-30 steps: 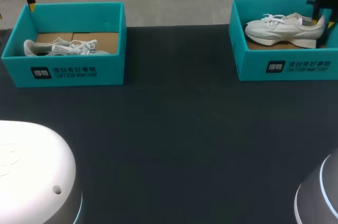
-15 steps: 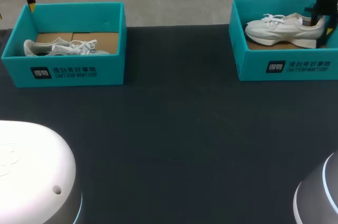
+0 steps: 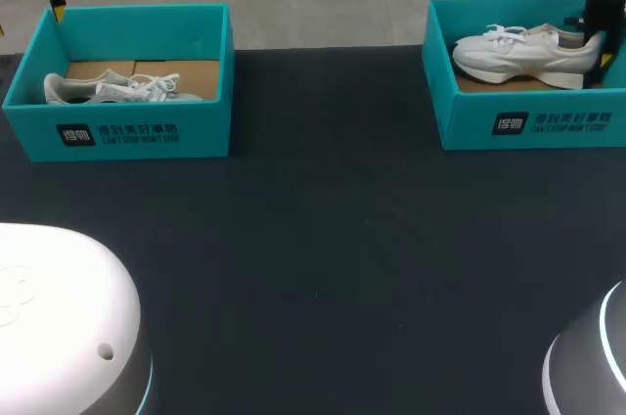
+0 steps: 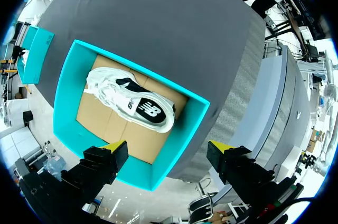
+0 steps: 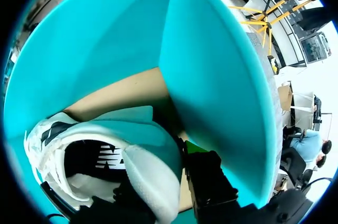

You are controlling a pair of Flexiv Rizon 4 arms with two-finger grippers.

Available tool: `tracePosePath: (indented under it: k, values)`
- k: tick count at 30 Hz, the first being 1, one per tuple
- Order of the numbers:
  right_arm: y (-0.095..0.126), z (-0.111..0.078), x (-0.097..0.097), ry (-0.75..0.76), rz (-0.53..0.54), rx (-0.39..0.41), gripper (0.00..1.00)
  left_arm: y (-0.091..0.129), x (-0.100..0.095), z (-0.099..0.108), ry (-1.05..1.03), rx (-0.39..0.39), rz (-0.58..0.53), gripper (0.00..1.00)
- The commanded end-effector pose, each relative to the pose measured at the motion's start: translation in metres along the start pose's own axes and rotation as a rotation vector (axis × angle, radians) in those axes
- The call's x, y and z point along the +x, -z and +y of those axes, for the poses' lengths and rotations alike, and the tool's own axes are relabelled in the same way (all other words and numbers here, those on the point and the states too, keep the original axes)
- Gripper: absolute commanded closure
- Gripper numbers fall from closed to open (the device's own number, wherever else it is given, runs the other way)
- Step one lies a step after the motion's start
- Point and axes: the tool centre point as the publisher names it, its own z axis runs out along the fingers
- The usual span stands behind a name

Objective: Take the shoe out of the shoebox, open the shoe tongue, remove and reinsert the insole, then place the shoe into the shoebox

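As counted overhead: left shoebox (image 3: 137,136), right shoebox (image 3: 469,121), far worktop (image 3: 323,239) corners, one shoe apiece. Wrist views: left gripper (image 4: 168,146) spread; right gripper (image 5: 163,171) pinching right shoe (image 5: 48,146) heel.

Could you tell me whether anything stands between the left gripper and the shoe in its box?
Nothing visible does: the open left gripper hangs above the lidless teal cardboard shoebox, and the white lace-up sneaker lies uncovered inside it.

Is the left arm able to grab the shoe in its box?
Probably yes. The left gripper hangs open above the lidless shoebox, and the shoe lies uncovered on its floor with nothing between them.
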Motion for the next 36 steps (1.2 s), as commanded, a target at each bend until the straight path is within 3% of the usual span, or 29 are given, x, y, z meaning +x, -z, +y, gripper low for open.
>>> tracePosePath:
  k: [1,21,30,36]
  values:
    - [0.007,0.003,0.000,-0.012,-0.001,0.012,1.00,0.000,0.000,0.000,-0.001,-0.001,0.002,0.00]
    - [0.103,-0.018,-0.018,0.016,0.030,-0.082,1.00,0.000,0.000,0.000,-0.001,-0.001,0.002,0.00]
    - [0.154,-0.038,-0.019,0.048,0.041,-0.160,1.00,0.000,0.000,0.000,-0.001,-0.001,0.002,0.00]
    - [0.172,-0.057,-0.018,0.029,0.100,-0.148,1.00,0.000,0.000,0.000,-0.001,-0.001,0.002,0.00]
